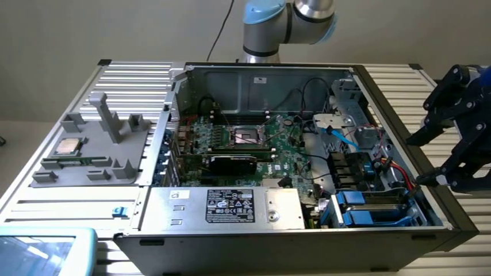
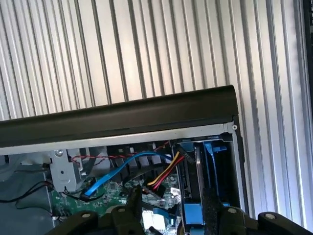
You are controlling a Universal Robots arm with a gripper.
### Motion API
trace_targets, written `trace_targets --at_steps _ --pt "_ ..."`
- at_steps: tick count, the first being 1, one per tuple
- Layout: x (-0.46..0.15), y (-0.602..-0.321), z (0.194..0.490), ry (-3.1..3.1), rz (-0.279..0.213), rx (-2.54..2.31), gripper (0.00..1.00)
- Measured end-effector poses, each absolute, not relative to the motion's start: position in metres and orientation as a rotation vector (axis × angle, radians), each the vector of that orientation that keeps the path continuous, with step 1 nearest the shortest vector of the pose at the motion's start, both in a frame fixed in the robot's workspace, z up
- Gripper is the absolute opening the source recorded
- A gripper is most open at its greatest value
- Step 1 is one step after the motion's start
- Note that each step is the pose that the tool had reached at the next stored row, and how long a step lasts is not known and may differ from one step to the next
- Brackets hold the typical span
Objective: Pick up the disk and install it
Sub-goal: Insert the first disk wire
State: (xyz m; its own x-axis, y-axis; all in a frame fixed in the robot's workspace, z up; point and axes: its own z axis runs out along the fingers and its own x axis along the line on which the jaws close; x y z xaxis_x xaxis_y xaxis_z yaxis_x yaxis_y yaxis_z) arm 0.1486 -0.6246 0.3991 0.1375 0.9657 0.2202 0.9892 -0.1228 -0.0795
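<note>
The gripper point(image 1: 428, 159) was caught at three o'clock in the exterior view, by the side wall of the open computer case point(image 1: 307, 247), its fingers spread wide and nothing grasped between them. In the wrist view the same parted fingers point(image 2: 211, 208) were seen above the case's corner, with a blue cable point(image 2: 112, 171) and a red, yellow and black wire bundle point(image 2: 164, 178) beneath.

The disk point(image 1: 360, 201) was made out as blue-bracketed hardware in the drive bay at the case's five o'clock corner. It sat just beside a second blue unit point(image 1: 372, 218), and no label could be seen on either.

A black label point(image 1: 234, 207) with white print was spotted on the metal cover at six o'clock, but none of its print could be read. A small white sticker point(image 1: 180, 194) beside it was equally illegible.

At nine o'clock a grey tray point(image 1: 92, 172) was noted on the slatted table point(image 1: 46, 201), with a silver processor chip point(image 1: 69, 146) lying on it.
</note>
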Motion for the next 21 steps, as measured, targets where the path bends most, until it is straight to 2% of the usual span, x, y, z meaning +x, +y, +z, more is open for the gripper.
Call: trace_targets --at_steps 9,21 --pt "0.1487 -0.6247 0.3991 -2.109 -0.246 -2.096 0.61" --pt "0.1486 -0.6278 0.3971 -2.291 -0.231 -1.883 0.61"
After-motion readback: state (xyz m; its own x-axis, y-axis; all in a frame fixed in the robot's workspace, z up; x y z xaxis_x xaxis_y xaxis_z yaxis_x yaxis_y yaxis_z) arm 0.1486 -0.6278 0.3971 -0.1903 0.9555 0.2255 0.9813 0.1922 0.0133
